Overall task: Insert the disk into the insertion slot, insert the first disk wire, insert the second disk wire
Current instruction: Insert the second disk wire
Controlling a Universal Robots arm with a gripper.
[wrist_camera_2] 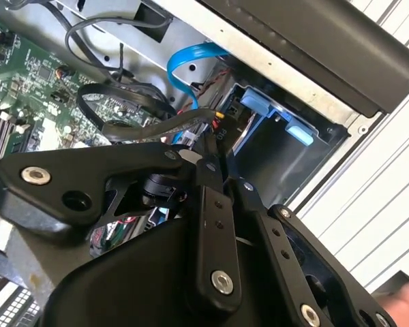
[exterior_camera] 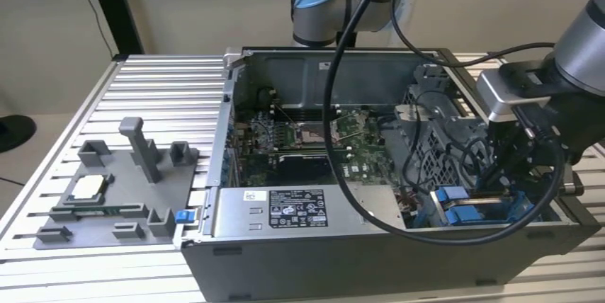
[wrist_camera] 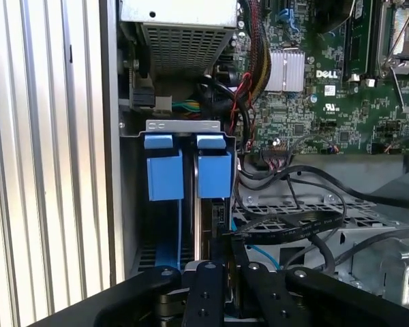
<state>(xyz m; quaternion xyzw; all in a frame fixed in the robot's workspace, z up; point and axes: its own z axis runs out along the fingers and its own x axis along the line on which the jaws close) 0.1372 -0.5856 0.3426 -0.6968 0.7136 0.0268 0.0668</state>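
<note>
The disk's blue carrier tabs [wrist_camera: 215, 170] stand in the insertion slot [wrist_camera: 184, 126], a grey metal bay in the open computer case's near corner on the exterior view's right. The disk's dark edge [wrist_camera: 206, 221] runs down between the blue rails. My gripper [wrist_camera: 228, 253] hangs right over that edge, shut on the plug of a black disk wire [wrist_camera: 286, 228] that trails off over the drive cage. In the second wrist view the fingertips [wrist_camera_2: 211, 153] pinch the same plug beside the bay [wrist_camera_2: 273, 146]. A blue wire [wrist_camera_2: 191, 61] loops above it. In the exterior view the gripper [exterior_camera: 511, 186] reaches down into the bay [exterior_camera: 463, 211].
A grey labelled power-supply box [exterior_camera: 283, 207] lies along the case's front. The green motherboard [exterior_camera: 312, 140] fills the case floor, with loose black cables [exterior_camera: 454, 154] over the drive cage. A grey fixture plate [exterior_camera: 113, 190] with upright posts sits on the slatted table at the exterior view's left.
</note>
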